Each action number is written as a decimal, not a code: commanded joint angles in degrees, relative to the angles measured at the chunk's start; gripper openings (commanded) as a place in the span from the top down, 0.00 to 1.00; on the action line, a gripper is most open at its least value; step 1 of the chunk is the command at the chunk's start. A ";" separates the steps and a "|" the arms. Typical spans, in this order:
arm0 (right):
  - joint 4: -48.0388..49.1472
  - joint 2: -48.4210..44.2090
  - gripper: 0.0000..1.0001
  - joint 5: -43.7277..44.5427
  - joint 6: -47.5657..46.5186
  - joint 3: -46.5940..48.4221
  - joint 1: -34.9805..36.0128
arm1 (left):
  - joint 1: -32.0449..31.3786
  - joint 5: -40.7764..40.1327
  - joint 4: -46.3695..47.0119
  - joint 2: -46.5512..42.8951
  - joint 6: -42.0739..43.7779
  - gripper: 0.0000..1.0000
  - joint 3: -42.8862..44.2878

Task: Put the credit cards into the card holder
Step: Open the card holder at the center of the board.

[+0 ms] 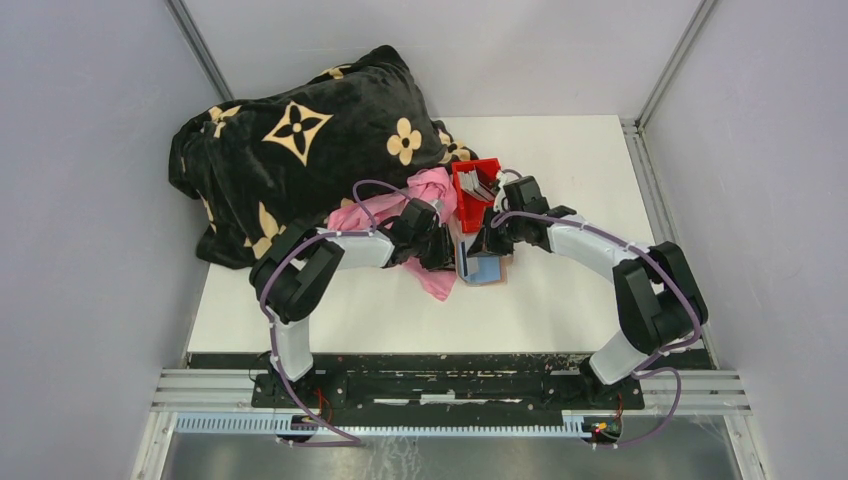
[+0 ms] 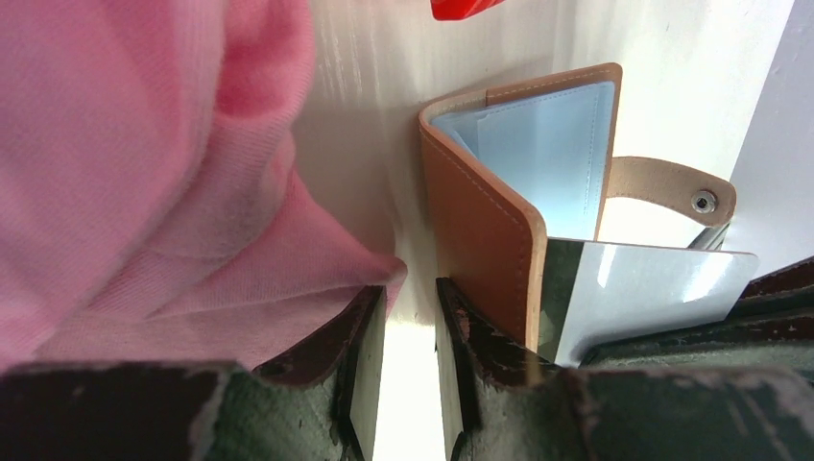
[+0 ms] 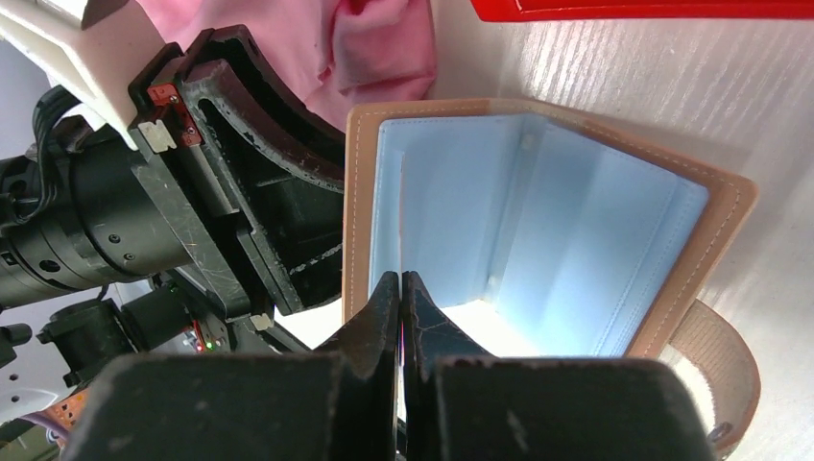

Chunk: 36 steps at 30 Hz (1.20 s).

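Brown leather comes first on the near part of the table (image 1: 560,290): the card holder (image 1: 484,268) lies between the two arms, opened like a book, pale blue lining showing. One cover is flat on the table and the other stands up. Its snap tab (image 2: 672,182) hangs loose to one side.

The left gripper (image 2: 411,288) has its jaws apart with only bare table between them. The upright cover rests against the outer side of one finger, so I judge this arm is bracing the holder rather than gripping it.

The right gripper (image 3: 400,280) has its jaws pressed together. In its own camera they look empty (a card held there would show only its edge). The left wrist view shows a silvery credit card (image 2: 662,293) reaching from dark fingers at the right edge toward the inside of the holder, so I take it as clamped in that gripper.

The step in hand looks like insertion. The card's leading edge is at the fold, but whether it has entered a slot I cannot tell. The next move calls for lining that edge up with a slot mouth and sliding it in, while the left arm keeps the cover from folding away.

Just beyond lies a pink cloth (image 1: 432,192), touching the left fingers. Beside it is a red bin (image 1: 460,200) with more credit cards (image 1: 480,186) standing in it. Farthest back is a black blanket (image 1: 300,130) with gold flowers.

Counted, there is one holder, one card in the jaws, one bin, one cloth and one blanket. The cards in the bin are a few, too small to number.
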 commanded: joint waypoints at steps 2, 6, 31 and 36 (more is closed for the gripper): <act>-0.94 0.80 0.99 2.08 -1.79 3.14 2.08 | -1.00 0.59 0.18 1.16 2.78 0.66 -2.09; -1.55 2.58 0.99 3.76 -3.19 2.96 2.87 | -1.00 0.57 -0.11 0.19 2.99 0.66 -3.46; -7.04 4.68 0.99 11.89 -7.86 8.36 8.25 | -1.54 -22.09 -33.94 -10.76 9.30 0.65 5.68; -10.00 3.76 0.99 14.10 -8.86 10.86 9.46 | -1.53 -22.58 -34.85 -13.73 8.92 0.65 8.41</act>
